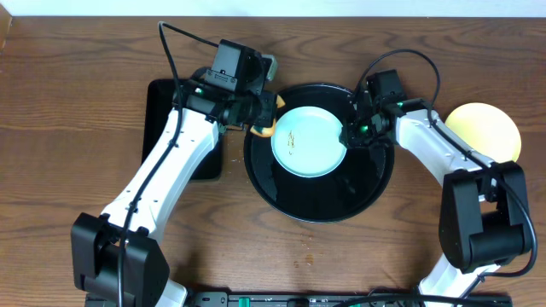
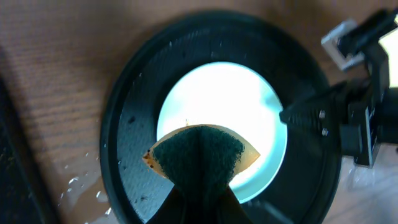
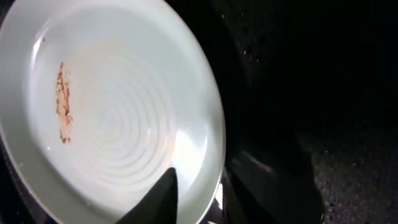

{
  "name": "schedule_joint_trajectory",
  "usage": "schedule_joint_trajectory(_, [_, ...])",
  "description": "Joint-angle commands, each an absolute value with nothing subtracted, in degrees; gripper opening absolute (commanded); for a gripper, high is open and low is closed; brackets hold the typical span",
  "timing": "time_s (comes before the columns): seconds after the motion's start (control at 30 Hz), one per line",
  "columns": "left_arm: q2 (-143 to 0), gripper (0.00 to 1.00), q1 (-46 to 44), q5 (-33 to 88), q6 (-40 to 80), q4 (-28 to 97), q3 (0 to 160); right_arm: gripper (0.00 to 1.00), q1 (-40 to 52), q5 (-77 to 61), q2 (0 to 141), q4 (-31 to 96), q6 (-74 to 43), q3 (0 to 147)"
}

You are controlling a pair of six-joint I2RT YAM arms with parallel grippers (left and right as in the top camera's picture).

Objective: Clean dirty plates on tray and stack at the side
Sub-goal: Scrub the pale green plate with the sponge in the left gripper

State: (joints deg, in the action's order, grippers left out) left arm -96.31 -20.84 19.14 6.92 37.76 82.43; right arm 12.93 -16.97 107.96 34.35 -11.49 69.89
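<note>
Now, far left on the table (image 1: 77, 102) lies a rectangular tray (image 1: 158, 107), its long axis running toward and away from the robot, partly under the left arm. Next along, the left gripper (image 1: 258, 117) is pressed together on a sponge (image 1: 267, 130), pinching it folded. In the left wrist view the dark green scouring face bulges toward the camera, with a yellow edge fanning out on both sides. The sponge points right, toward the plate, and it is held well above the plate's left rim.

Moving to the middle, the round tray (image 1: 320, 209) lies flat on the wood. The mint plate (image 1: 309, 141) rests inside it, face up and level, set a little toward the tray's far left part. It is round, so it has no long axis of its own. It does carry a thin brown smear (image 3: 62, 102) left of centre, a narrow streak running up and down in the right wrist view.

Over on the plate's right edge, the right gripper (image 1: 345, 136) straddles the rim, one finger (image 3: 165, 193) above the plate's face and the other outside and below the rim. Whether those fingers are clamped onto the rim or just standing either side of it, I cannot tell.

Far right, a yellow plate (image 1: 484, 128) sits flat on the bare wood, well apart from the round tray, behind the right arm.
</note>
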Motion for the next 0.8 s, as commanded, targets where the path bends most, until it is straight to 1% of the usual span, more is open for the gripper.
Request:
schedule_joint_trajectory(0.0, [-97.4,0.08,-20.9,18.4,10.2,36.8,81.6,0.19,13.0,-15.7,109.3,33.2,-8.9,69.5])
schedule_joint_trajectory(0.13, [-99.8,0.07,-21.1,18.4,10.2,35.8,81.6,0.18,14.0,-13.1,111.2,31.8,-8.9,69.5])
schedule_joint_trajectory(0.2, [-101.1,0.08,-21.4,18.4,10.2,35.1,81.6,0.2,14.3,-11.1,111.7,31.4,-8.9,69.5])
schedule_joint_trajectory(0.33, [-103.4,0.07,-22.0,18.4,10.4,34.1,81.6,0.2,14.3,-10.6,111.8,31.0,-9.0,69.5])
schedule_joint_trajectory(0.4, [-104.2,0.07,-22.5,18.4,10.4,33.7,81.6,0.13,14.3,-10.5,112.2,30.7,-9.0,69.5])
schedule_joint_trajectory(0.43, [-104.4,0.08,-22.8,18.4,10.4,33.7,81.6,0.05,14.3,-10.5,112.6,30.4,-9.2,69.4])
schedule_joint_trajectory(0.47, [-104.7,0.08,-23.2,18.4,10.4,33.7,81.6,0.01,14.3,-10.6,113.1,30.0,-9.5,69.3])
schedule_joint_trajectory(0.77, [-108.9,0.07,-26.6,18.4,10.4,31.7,81.6,0.01,14.4,-11.2,114.6,29.0,-10.7,69.2])
